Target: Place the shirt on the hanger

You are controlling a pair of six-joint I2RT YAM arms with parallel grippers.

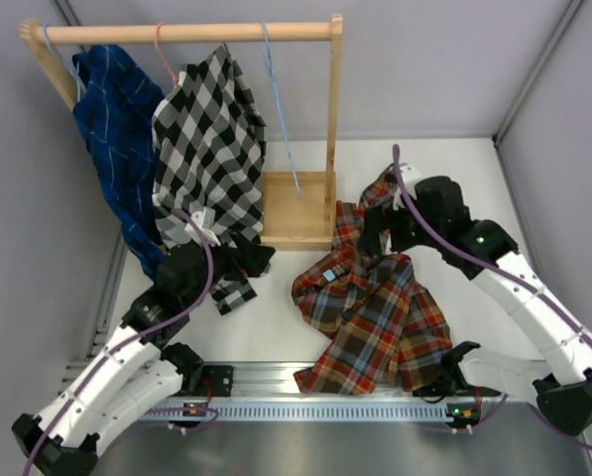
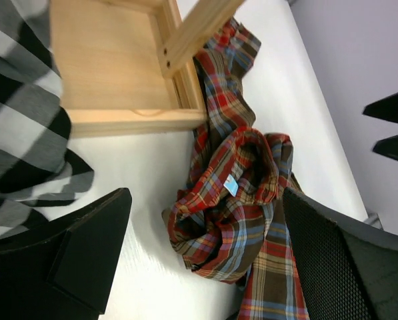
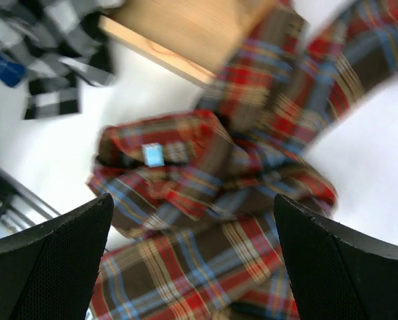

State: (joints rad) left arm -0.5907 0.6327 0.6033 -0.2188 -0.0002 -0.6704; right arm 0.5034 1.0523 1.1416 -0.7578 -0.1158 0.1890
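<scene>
Both pairs of jaws are shown wide open and empty, the right gripper (image 3: 192, 210) poised over the crumpled shirt (image 1: 370, 307), which is stretched from the middle of the bench (image 1: 454, 174) to its near edge, the left gripper (image 2: 205, 197) set farther off and the hanger (image 1: 280, 104) hung at the far edge.

The top view looks down from above and behind, wide over the table (image 1: 276, 307); both wrist views look down from close by, left and right; all three share the shirt (image 1: 375, 307) (image 2: 212, 220) (image 3: 205, 200) and the rack's wooden base (image 1: 296, 203) (image 2: 112, 60) (image 3: 185, 33).
</scene>
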